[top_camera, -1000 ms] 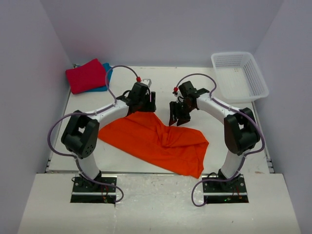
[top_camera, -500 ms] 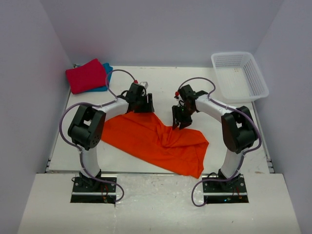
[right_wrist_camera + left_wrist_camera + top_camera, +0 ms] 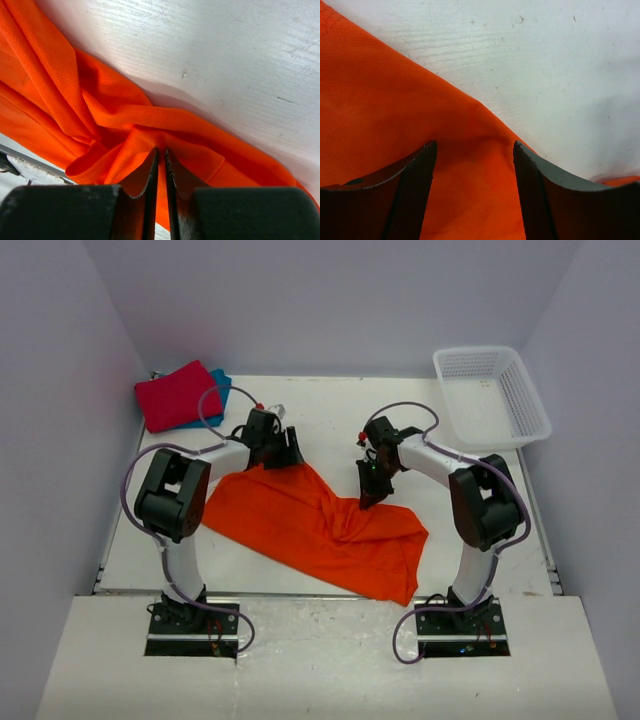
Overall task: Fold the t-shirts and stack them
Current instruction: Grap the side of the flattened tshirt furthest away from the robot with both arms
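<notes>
- Well, where does the orange t-shirt (image 3: pixel 320 530) lie?
- It lies spread and wrinkled on the white table (image 3: pixel 330 405), in the near half, between the two arms. Its far corner is under the left gripper (image 3: pixel 285 456), and its near end comes close to the base of the right arm.
- And the claw of the left arm, how does it stand?
- Wide. In the left wrist view the two dark fingers (image 3: pixel 410 190) are well apart, above the far edge of the orange cloth. The cloth lies flat under them and shows between them, but nothing is clasped. Beyond the edge, the bare table shows.
- What about the right gripper (image 3: pixel 370 496)?
- It is low on the far edge of the same shirt, to the right of the middle of that edge. In the right wrist view its jaws are almost together, with only a thin slit between them, and a raised fold of orange cloth runs into the tips. So it pinches the orange t-shirt there. Several wrinkles gather toward that point.
- Where are the other shirts?
- The red t-shirt (image 3: pixel 178 395) lies folded in the far left corner of the table, on top of the teal t-shirt (image 3: pixel 222 390). Of the teal one only a strip shows, at the right side of the red one. Both are well apart from the grippers.
- Anything else?
- A white lattice basket (image 3: pixel 492 390) at the far right corner.
</notes>
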Controlling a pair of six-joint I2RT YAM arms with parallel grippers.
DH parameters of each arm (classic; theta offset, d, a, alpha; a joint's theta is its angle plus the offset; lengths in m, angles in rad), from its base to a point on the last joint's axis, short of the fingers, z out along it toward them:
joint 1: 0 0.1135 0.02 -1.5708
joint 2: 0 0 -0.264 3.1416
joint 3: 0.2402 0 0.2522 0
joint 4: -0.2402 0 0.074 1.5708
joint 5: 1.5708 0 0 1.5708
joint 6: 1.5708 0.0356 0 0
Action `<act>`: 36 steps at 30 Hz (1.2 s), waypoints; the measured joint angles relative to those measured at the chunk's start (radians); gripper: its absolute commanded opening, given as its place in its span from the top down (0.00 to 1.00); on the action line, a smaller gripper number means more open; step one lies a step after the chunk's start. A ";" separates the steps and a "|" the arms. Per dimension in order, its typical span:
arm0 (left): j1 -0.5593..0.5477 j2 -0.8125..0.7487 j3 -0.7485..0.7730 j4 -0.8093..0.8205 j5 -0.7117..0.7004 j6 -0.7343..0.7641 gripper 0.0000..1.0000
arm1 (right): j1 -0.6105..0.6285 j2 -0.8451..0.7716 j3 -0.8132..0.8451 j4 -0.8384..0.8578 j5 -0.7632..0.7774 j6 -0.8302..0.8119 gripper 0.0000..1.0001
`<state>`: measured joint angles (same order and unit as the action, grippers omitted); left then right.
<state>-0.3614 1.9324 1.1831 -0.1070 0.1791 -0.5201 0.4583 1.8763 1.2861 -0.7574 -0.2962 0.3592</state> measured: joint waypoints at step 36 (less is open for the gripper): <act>0.198 -0.126 -0.251 0.216 0.091 -0.073 0.36 | 0.087 -0.443 -0.354 -0.034 0.094 0.087 1.00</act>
<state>-0.1635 1.8065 0.9325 0.1085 0.2703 -0.5930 0.5453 1.4338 0.9325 -0.7918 -0.2020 0.4458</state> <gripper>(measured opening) 0.642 0.003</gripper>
